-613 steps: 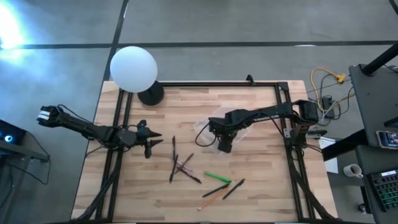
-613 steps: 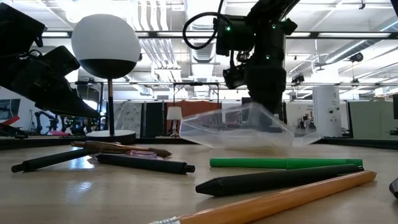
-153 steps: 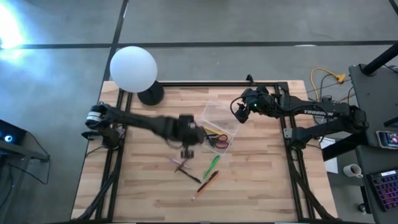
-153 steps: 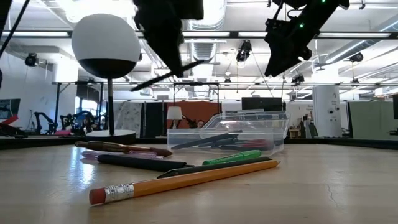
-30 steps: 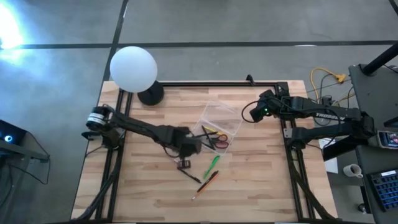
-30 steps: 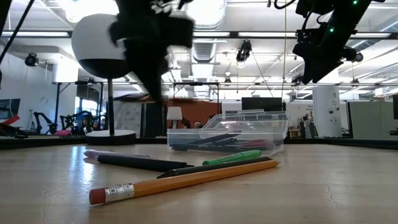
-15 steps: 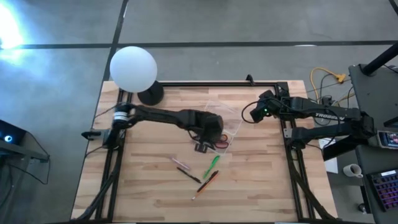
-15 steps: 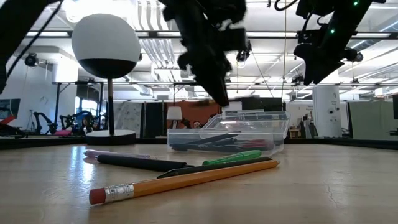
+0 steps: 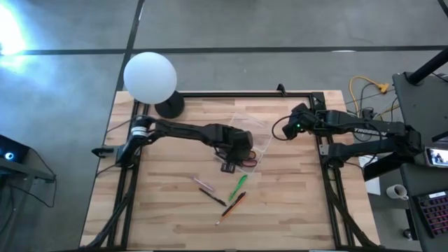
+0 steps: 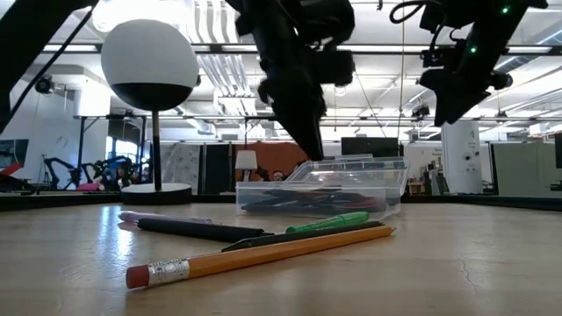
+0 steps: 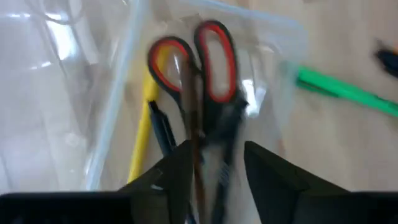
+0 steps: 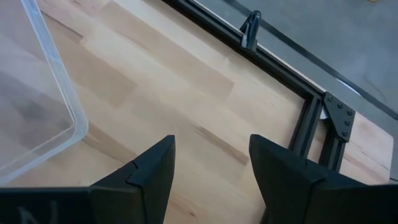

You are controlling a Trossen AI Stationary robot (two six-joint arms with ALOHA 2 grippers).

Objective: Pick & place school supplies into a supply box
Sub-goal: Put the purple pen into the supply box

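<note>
Your supply box sits near the middle of the high view, on the wooden counter, a clear case with its lid tipped open toward the upper part of the frame. Inside it, in the left wrist view, you can see red-handled scissors, a yellow stick and dark pens lying together.

Your left claw hangs over the lower edge of the box in the high view. In its wrist view the fingers stand a narrow way apart, with a thin dark pencil running between them; whether they grip it you cannot tell.

Below the box in the high view, a green marker, an orange pencil and a dark pen lie on the counter, with a pinkish pen just to their left.

Your right claw hovers well right of the box, near the counter's right rail, its fingers about half open and empty in its wrist view.

A white globe lamp stands at the upper left corner of the counter.
</note>
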